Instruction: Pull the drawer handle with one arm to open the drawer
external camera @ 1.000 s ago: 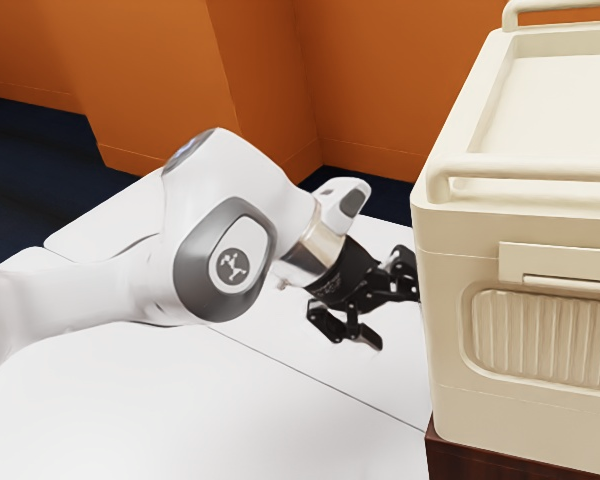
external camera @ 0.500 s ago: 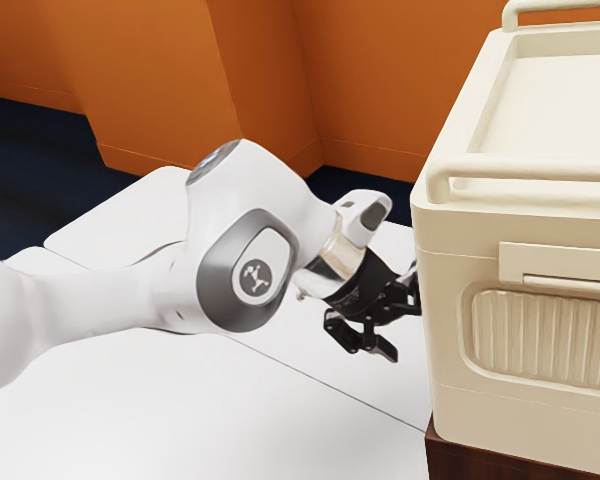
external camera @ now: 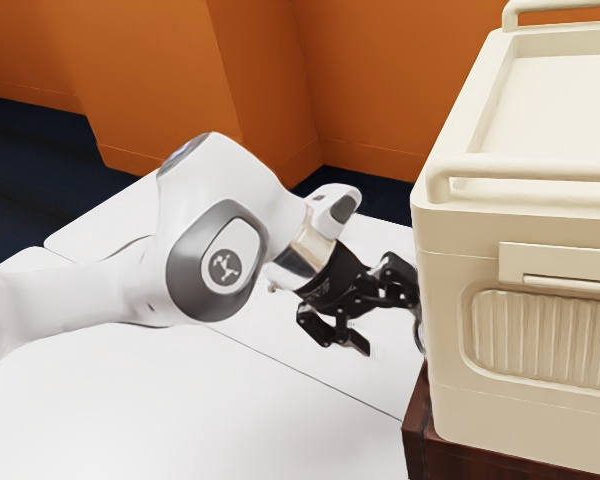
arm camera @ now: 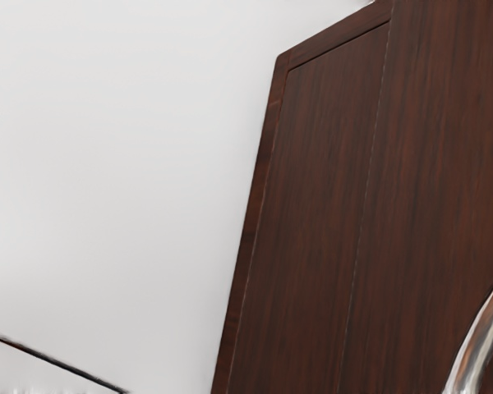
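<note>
**Claw spread at handle, drawer looks partly out**

White surface [external camera: 190, 400] runs below and behind the claw [external camera: 389, 325]; likely leaves free space for the pull. Claw is spread, one finger hanging free over that surface, the other up by the cream case's near edge. Nothing pinched that I can see. Metal handle [arm camera: 478, 349] is a curved bar just beyond the claw, close to the upper finger; can't tell if they touch. My read: it's a hook pull, one finger behind the bar, so no clamp needed. Drawer [external camera: 413, 430] is below and ahead of the claw, dark wood, with an edge jutting past the case toward it. Reads as slightly open. Cream case [external camera: 520, 230] sits beyond the claw on top of the dark wood cabinet [external camera: 500, 462]; its weight probably helps keep the cabinet planted.

Pose: arm [external camera: 70, 310] comes in low and near level, humps up at the big joint, then the hand slopes down toward the handle. Next needs a straight draw back, away from the case, hand angle kept. Risk: with just one finger on it, the bar could slip off if the hand rolls or lifts.
</note>
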